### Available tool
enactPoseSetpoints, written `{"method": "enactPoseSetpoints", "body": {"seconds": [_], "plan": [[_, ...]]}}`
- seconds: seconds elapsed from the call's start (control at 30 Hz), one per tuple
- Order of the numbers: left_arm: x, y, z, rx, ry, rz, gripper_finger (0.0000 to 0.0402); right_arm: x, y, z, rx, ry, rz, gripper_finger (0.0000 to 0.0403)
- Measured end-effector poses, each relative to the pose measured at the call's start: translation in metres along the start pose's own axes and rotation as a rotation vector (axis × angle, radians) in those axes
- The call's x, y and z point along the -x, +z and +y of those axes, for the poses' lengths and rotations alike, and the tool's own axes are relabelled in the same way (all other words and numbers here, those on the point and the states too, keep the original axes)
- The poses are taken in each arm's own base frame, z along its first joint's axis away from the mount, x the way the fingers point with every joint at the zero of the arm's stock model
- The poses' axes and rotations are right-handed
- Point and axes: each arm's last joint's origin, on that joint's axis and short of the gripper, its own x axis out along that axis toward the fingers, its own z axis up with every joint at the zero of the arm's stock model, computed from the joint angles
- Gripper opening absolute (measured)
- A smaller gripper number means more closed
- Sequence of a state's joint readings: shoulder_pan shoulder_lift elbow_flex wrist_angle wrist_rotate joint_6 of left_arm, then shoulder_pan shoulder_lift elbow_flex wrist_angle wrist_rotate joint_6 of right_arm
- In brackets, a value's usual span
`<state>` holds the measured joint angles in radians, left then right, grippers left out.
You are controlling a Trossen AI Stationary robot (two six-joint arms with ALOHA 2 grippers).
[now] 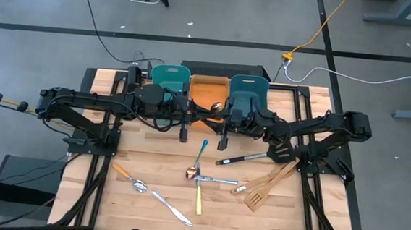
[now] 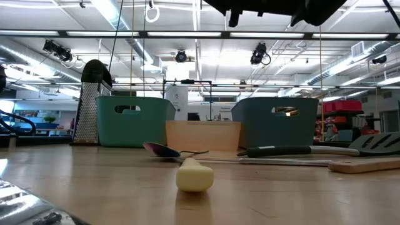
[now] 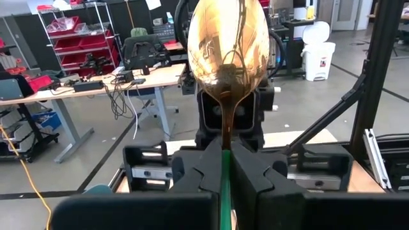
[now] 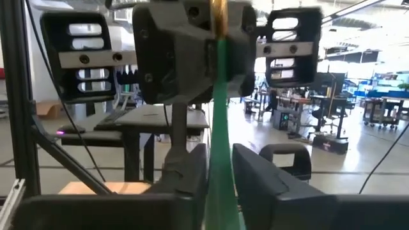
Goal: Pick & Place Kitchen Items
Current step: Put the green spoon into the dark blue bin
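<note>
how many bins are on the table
3, in a row at the table's far edge: left teal bin, orange bin in the middle, right teal bin. None looks hidden.

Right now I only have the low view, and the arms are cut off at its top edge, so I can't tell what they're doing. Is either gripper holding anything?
Observer: Yes. The left gripper is shut on the green handle of a gold-bowled spoon.
Operator: And the right one?
Observer: The right gripper faces the left one and is shut on the same green handle.
Operator: Where above the table is that?
Observer: In the high view, the spoon's bowl shows about over the front edge of the orange bin.
</note>
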<state>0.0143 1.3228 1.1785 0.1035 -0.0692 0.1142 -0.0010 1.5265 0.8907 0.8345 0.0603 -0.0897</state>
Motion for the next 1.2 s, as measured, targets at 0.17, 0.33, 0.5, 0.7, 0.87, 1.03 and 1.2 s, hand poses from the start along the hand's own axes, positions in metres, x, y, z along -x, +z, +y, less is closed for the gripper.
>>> {"method": "enactPoseSetpoints", "body": {"seconds": [0.17,0.33,0.5,0.7,0.87,1.03,1.2], "plan": [[0.0,-0.001,0.0,-0.001,0.0,0.009,0.0015,-0.007,0.001,0.0,0.011,-0.001,0.02,0.0052],[0.0,-0.002,0.0,0.007,-0.001,0.015,0.0019,-0.007,0.0,0.0,0.013,0.0,0.028,0.0052],[0.0,-0.001,0.0,0.015,-0.001,0.009,0.0051,-0.007,-0.003,0.001,0.015,0.003,0.058,0.0052],[0.003,-0.004,0.0,-0.025,0.0,0.054,0.0072,-0.004,0.001,-0.001,0.004,-0.019,0.084,0.0052],[0.008,-0.004,0.001,-0.034,0.014,0.088,0.0071,0.002,0.007,-0.006,0.011,-0.075,0.133,0.0052],[0.014,-0.005,0.001,-0.038,0.016,0.129,0.007,0.015,0.016,-0.016,0.005,-0.166,0.235,0.0052],[0.019,-0.007,0.002,-0.042,0.021,0.174,0.0071,0.034,0.025,-0.026,-0.011,-0.258,0.346,0.0052]]}}
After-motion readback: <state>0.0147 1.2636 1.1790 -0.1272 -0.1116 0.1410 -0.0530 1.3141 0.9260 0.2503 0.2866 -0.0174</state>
